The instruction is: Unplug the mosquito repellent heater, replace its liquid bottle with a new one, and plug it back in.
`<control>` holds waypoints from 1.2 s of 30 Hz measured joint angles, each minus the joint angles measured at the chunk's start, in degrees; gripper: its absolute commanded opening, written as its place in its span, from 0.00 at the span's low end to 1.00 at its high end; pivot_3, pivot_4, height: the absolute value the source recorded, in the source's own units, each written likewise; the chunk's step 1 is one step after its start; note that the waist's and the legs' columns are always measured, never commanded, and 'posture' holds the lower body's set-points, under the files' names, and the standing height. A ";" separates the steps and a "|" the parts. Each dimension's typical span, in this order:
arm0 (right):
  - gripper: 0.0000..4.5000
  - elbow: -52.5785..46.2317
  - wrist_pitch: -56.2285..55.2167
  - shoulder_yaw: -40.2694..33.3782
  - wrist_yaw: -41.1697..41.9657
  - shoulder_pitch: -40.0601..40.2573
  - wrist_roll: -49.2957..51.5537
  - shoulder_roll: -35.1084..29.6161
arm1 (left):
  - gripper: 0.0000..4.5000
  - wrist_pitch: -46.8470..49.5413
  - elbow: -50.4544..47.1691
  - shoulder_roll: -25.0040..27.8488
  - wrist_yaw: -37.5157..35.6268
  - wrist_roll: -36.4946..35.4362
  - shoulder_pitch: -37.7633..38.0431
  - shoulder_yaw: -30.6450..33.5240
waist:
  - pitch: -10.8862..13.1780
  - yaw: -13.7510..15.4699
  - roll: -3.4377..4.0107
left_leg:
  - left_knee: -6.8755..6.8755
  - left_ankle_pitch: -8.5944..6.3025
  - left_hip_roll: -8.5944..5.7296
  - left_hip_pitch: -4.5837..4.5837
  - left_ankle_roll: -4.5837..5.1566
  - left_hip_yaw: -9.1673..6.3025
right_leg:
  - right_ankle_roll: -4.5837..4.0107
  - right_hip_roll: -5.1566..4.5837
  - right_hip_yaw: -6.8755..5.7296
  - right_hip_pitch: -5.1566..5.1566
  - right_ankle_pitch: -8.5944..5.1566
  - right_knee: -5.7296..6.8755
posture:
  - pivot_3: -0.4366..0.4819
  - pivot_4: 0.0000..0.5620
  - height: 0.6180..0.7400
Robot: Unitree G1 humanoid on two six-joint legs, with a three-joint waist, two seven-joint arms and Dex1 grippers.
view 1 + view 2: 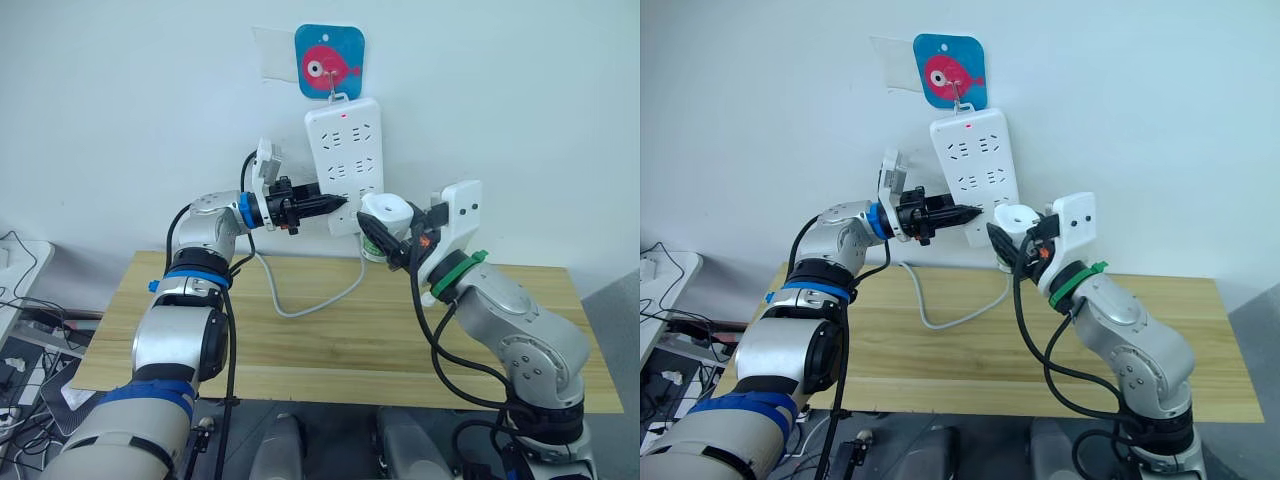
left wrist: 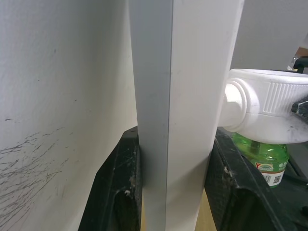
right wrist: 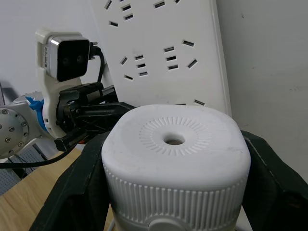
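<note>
Right up close, the mosquito repellent heater (image 3: 175, 168) sits clamped between the two black fingers of the right gripper (image 1: 392, 232), its round hole facing up. Under it hangs a green liquid bottle (image 2: 263, 156) with a label; how full it is I can't make out. This unit is held against the lower end of the white power strip (image 1: 344, 160), which hangs on the wall from a hook below a blue fish sticker (image 1: 329, 62). From the other side, the left gripper (image 1: 335, 203) has its fingers closed on the strip's left edge, one finger against the front and one behind. Below both arms stands a wooden table (image 1: 330, 350), and the strip's grey cable (image 1: 300, 300) loops down over it
</note>
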 measured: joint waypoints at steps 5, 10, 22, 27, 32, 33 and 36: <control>0.68 0.34 0.00 0.02 0.23 -0.13 -1.19 0.59 | 0.29 -0.17 0.00 0.00 0.04 0.04 0.01 0.01 | 0.00 0.00 0.00 | 0.00 -0.01 0.00 0.00 0.01 0.00 | 0.00 0.00 0.00 0.00 0.00 0.00 | 0.46 0.26 1.00; 0.68 1.58 -0.16 0.07 0.28 -0.88 -1.99 1.81 | 0.29 -0.31 0.00 0.00 0.27 0.15 0.01 0.02 | 0.00 0.00 0.00 | 0.00 -0.01 0.00 0.00 0.01 0.00 | 0.00 0.00 0.00 0.00 0.00 0.00 | 0.46 0.27 1.00; 0.68 2.94 -0.29 2.39 0.02 -2.63 -6.55 3.34 | 0.29 -0.57 0.00 0.73 0.97 0.76 0.02 0.40 | 0.00 -0.12 0.00 | 0.03 -0.04 0.01 0.01 0.07 -0.01 | 0.00 0.01 0.00 -0.02 0.00 0.10 | 0.46 0.29 1.00; 0.68 3.91 -2.40 5.74 -0.79 -2.82 -11.31 4.31 | 0.29 -0.42 -0.03 0.89 1.37 1.21 0.02 0.54 | 0.00 -0.26 0.00 | 0.05 -0.06 0.02 0.03 0.11 -0.02 | 0.00 0.03 0.00 -0.03 0.00 0.18 | 0.46 0.30 1.00; 0.68 5.54 -4.44 7.99 -0.91 -2.82 -15.18 5.65 | 0.29 -0.14 -0.09 1.38 1.49 1.50 0.02 0.76 | 0.00 -0.45 0.00 | 0.06 -0.05 0.05 0.08 0.11 -0.02 | 0.00 0.08 0.02 -0.03 0.00 0.25 | 0.46 0.31 1.00; 0.68 5.98 -4.89 8.29 -0.90 -2.82 -15.79 6.08 | 0.29 -0.14 -0.09 1.53 1.54 1.60 0.02 0.81 | 0.00 -0.50 0.00 | 0.06 -0.05 0.07 0.09 0.11 -0.02 | -0.01 0.10 0.02 -0.03 0.00 0.26 | 0.46 0.31 1.00; 0.68 7.17 -6.53 9.40 -0.89 -2.82 -17.82 6.87 | 0.29 -0.14 -0.13 1.83 1.74 1.82 0.05 0.93 | 0.00 -0.63 0.00 | 0.06 -0.05 0.09 0.13 0.11 -0.03 | -0.01 0.13 0.04 -0.03 0.00 0.31 | 0.46 0.31 1.00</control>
